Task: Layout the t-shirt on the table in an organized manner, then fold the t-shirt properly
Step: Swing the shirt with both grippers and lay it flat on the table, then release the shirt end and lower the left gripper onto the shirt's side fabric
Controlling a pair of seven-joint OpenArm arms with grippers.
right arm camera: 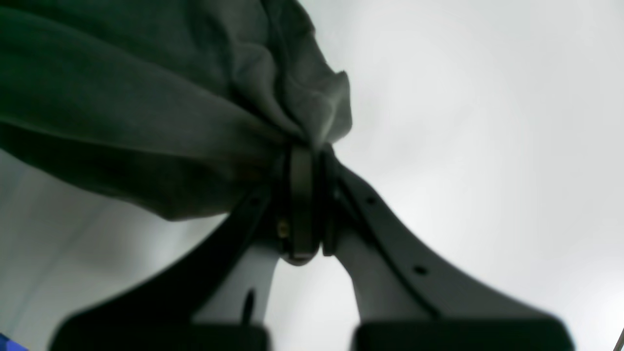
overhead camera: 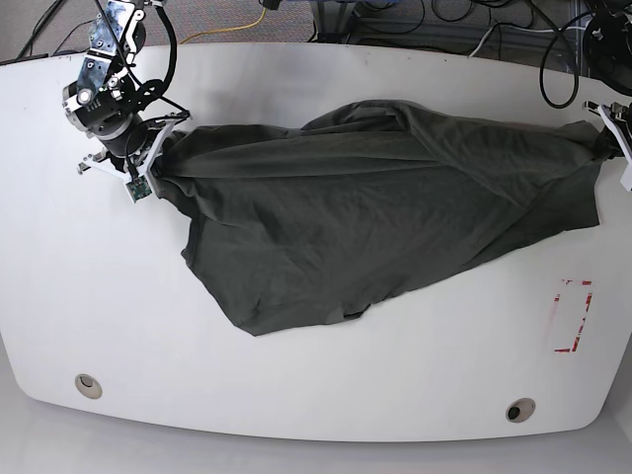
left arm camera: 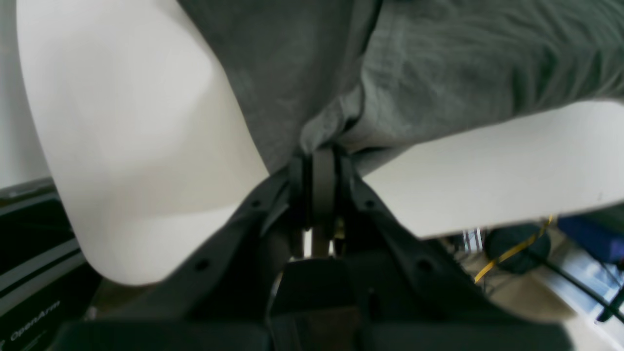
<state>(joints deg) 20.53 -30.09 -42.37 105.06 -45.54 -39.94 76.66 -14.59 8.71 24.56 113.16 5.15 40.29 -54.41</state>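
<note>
The dark grey-green t-shirt (overhead camera: 375,197) lies stretched and wrinkled across the white table (overhead camera: 316,385), drawn taut between both arms. At the table's right edge in the base view, my left gripper (overhead camera: 610,138) is shut on a bunched corner of the t-shirt (left arm camera: 438,68); the left wrist view shows the left gripper (left arm camera: 321,156) pinching that cloth. On the left of the base view, my right gripper (overhead camera: 163,148) is shut on the opposite end, and the right wrist view shows the right gripper (right arm camera: 307,148) clamped on a gathered fold of the t-shirt (right arm camera: 146,122).
A red tape rectangle (overhead camera: 573,316) marks the table at the right front. Two round grommet holes (overhead camera: 88,385) (overhead camera: 519,409) sit near the front edge. Cables (overhead camera: 444,20) run on the floor behind the table.
</note>
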